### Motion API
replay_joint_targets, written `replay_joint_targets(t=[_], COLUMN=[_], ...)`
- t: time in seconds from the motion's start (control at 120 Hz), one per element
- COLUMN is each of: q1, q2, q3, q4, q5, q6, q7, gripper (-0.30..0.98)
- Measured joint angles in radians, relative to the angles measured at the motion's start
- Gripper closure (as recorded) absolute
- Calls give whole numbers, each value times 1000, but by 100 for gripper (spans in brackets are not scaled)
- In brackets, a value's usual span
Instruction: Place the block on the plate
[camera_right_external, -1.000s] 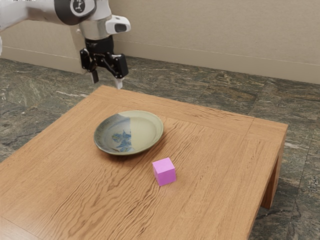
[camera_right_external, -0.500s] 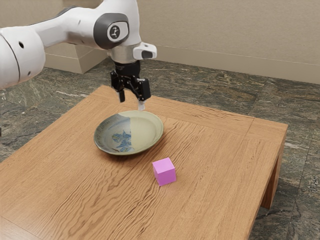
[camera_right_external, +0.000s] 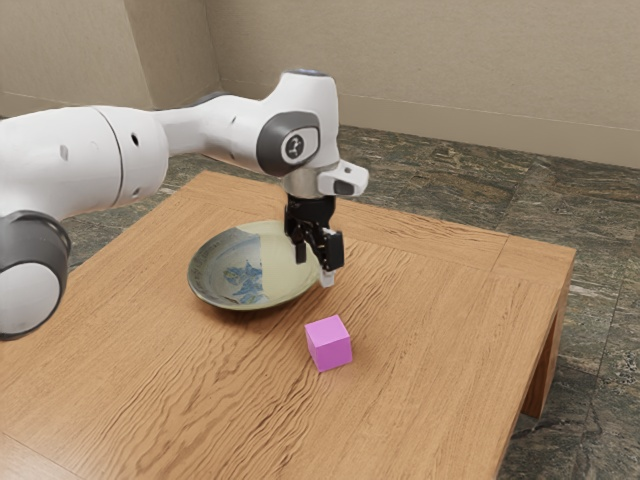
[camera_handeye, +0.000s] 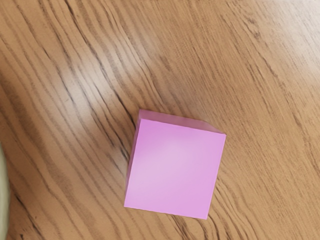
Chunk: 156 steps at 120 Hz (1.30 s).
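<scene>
Pink block (camera_right_external: 329, 344) is seen on the tabletop (camera_right_external: 430, 330) at lower centre, near the plate (camera_right_external: 205, 270); above, the end effector (camera_right_external: 314, 268) is held released.

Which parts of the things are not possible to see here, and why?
Plate, exterior view: part of the rim, behind the tool.
Plate, wrist view: most of it, cut off by the edge.
Block, both views: underside, facing down to the table.
Arm, exterior view: base, cut off by the exterior view's left edge.
</scene>
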Motion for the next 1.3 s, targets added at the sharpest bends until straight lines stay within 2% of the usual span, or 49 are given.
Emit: replay_joint_targets(t=[0.475, 0.742, 1.025, 1.3], q1=[-27, -62, -63, -63], q2=[132, 82, -5, -18], q3=[-1, 12, 21, 47], q4=[35, -57, -168, -215], q5=[-27, -65, -70, -67], q6=[98, 144, 184, 225], q7=[120, 159, 185, 210], gripper=[0, 0, 0, 0])
